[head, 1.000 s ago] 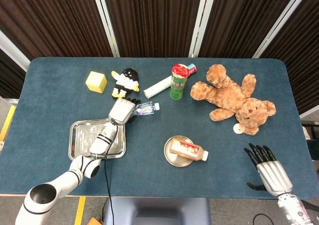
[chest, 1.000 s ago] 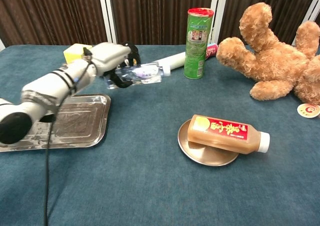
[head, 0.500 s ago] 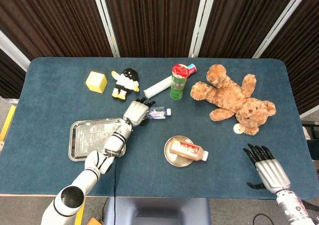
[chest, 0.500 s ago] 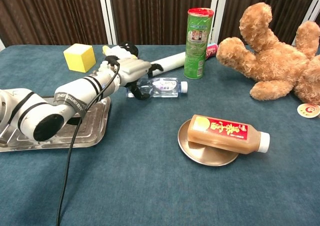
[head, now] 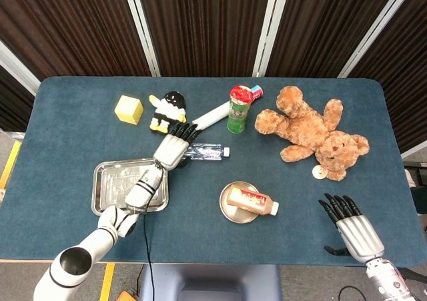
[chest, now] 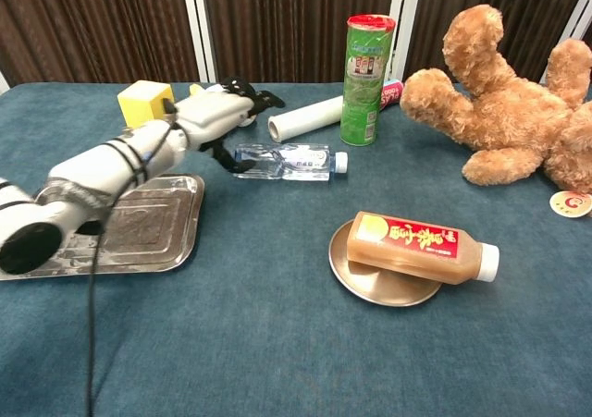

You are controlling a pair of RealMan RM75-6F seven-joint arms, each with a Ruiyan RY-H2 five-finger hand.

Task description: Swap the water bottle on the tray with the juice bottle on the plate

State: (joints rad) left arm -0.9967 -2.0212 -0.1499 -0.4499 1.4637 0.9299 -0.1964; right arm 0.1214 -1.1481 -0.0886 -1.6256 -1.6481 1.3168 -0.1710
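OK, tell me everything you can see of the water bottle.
The water bottle is small, clear plastic with a white cap and a pale label. It lies on its side on the blue table, cap pointing toward the robot's right, between the tray and the green can. The left hand hovers over its base end, fingers spread; contact is unclear.

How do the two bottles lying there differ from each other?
The water bottle is clear and slim; the juice bottle is brown with a red label and looks thicker. The water bottle lies on the bare table beside the left hand, off the tray; the juice bottle rests on the plate. Both lie on their sides, white caps pointing right.
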